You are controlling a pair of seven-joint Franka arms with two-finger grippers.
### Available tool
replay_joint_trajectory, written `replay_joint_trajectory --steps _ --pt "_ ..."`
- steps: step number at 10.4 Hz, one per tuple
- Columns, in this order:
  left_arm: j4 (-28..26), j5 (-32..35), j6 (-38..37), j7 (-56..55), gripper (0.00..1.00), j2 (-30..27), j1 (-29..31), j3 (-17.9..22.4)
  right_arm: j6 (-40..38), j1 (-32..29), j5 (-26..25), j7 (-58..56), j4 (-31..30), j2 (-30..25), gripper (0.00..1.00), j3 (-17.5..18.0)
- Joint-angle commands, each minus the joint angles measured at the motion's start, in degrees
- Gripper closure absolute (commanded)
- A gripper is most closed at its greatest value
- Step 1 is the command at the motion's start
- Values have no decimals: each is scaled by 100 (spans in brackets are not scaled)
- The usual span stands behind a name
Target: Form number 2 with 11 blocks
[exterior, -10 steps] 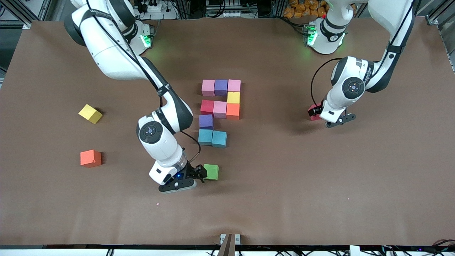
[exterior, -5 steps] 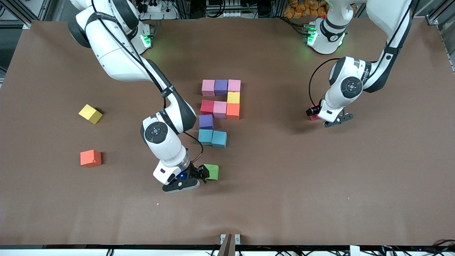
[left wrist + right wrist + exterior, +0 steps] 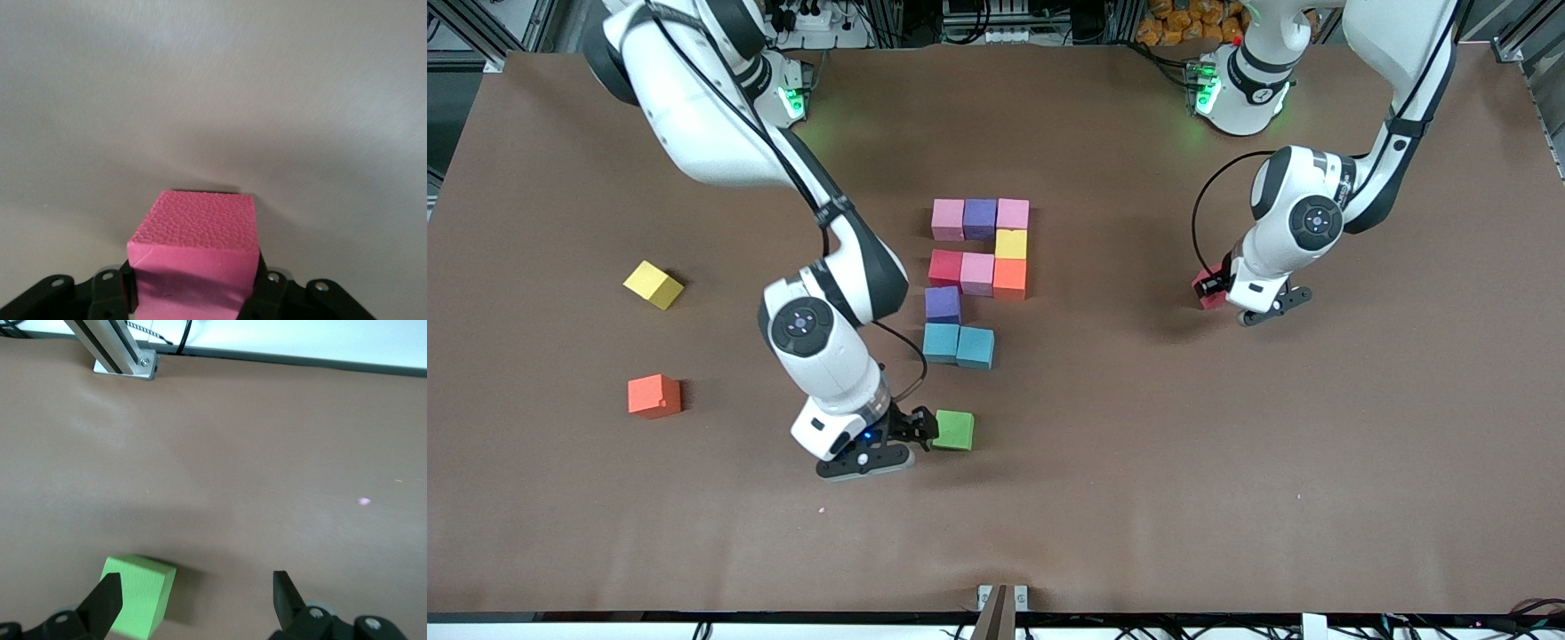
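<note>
Stray yellow cube and orange cube sit toward the right arm's end. Right gripper has its jaws spread wide and empty, one finger at or over the green cube; contact unclear. The partial 2, ten cubes, is mid-table, farther from the front camera than green. Left gripper is clamped on a red cube, probably just off the table.
</note>
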Motion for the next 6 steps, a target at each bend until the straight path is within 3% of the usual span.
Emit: replay_joint_trajectory --steps 1,3,5,6 --pt "644 -144 -362 -923 84 222 -236 -37 -173 -376 43 27 -1648 -1539 0 201" --pt "1809 -144 -1264 -2212 83 791 -587 -37 -751 -1130 43 -43 -2557 -2752 0 640" --pt "3067 -153 -1970 -3261 83 1520 -851 -37 -1874 -1702 51 -516 -2569 -3405 0 651" --pt "3482 -162 -2060 -3666 83 1768 -974 -37 -1992 -1975 60 -535 -2586 -3678 0 651"
